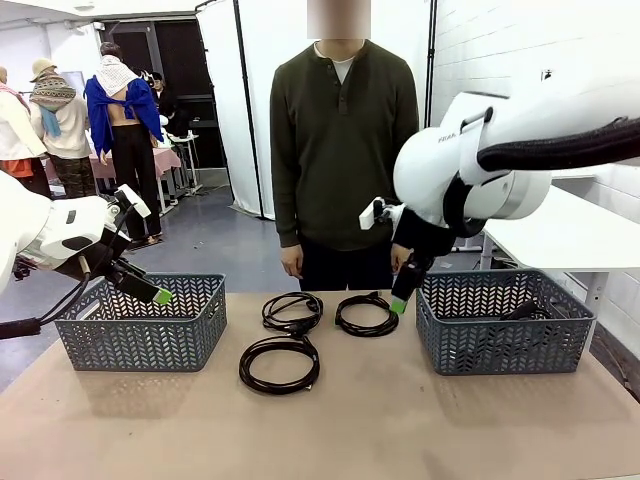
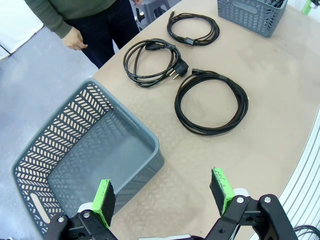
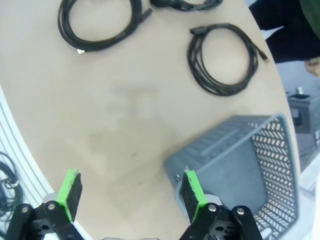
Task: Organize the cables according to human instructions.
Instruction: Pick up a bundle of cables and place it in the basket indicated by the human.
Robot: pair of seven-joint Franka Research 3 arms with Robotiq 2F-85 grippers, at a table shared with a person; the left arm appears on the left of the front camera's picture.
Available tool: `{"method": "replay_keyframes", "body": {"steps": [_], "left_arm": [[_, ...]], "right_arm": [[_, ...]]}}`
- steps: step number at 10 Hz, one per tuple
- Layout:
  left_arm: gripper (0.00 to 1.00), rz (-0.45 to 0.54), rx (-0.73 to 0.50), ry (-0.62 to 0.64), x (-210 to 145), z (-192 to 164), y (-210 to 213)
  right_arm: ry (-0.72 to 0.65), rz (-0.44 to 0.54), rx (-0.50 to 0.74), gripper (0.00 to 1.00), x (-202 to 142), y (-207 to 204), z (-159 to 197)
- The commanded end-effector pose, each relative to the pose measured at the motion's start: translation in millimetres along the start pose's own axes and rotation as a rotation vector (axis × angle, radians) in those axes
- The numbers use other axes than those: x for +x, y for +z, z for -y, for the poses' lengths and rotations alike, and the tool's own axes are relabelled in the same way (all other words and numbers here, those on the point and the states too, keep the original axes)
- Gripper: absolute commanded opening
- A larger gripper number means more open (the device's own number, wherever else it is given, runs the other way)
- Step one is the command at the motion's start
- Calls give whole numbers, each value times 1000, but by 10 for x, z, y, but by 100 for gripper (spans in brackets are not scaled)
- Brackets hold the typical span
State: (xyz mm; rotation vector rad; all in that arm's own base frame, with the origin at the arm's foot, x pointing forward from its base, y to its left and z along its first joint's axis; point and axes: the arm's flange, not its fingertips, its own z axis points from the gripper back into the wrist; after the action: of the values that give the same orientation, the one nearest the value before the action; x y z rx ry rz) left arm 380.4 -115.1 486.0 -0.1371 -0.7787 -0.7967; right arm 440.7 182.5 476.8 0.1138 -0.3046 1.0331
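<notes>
Three coiled black cables lie on the table between two baskets: one nearest me (image 1: 279, 364), one behind it (image 1: 292, 312), and one to its right (image 1: 366, 314). A dark cord-like shape (image 1: 522, 310) lies inside the right basket (image 1: 500, 340). My left gripper (image 1: 160, 296) hangs open over the near rim of the left basket (image 1: 140, 335); its wrist view shows the open fingers (image 2: 162, 194) and the three coils (image 2: 211, 102), (image 2: 152, 61), (image 2: 192, 29). My right gripper (image 1: 398, 303) hangs open beside the right basket's left wall, with nothing between its fingers (image 3: 131, 192).
A person stands at the table's far edge with a hand (image 1: 292, 262) down by the side. The left basket's inside (image 2: 100, 160) holds nothing. A white table (image 1: 570, 235) stands behind on the right. Bare tabletop (image 1: 330, 430) spreads in front.
</notes>
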Motion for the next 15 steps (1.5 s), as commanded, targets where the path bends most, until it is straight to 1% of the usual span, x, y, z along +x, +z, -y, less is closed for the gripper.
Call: {"method": "replay_keyframes", "body": {"steps": [1,4,5,15], "left_arm": [[100,3,1,16,-2,-7,-8],[100,3,1,16,-2,-7,-8],[100,3,1,16,-2,-7,-8],[100,3,1,16,-2,-7,-8]], "right_arm": [[-5,51,7,100,-16,-180,-217],[16,58,33,100,78,-277,-411],[26,23,17,100,75,-227,-309],[26,23,17,100,75,-227,-309]]}}
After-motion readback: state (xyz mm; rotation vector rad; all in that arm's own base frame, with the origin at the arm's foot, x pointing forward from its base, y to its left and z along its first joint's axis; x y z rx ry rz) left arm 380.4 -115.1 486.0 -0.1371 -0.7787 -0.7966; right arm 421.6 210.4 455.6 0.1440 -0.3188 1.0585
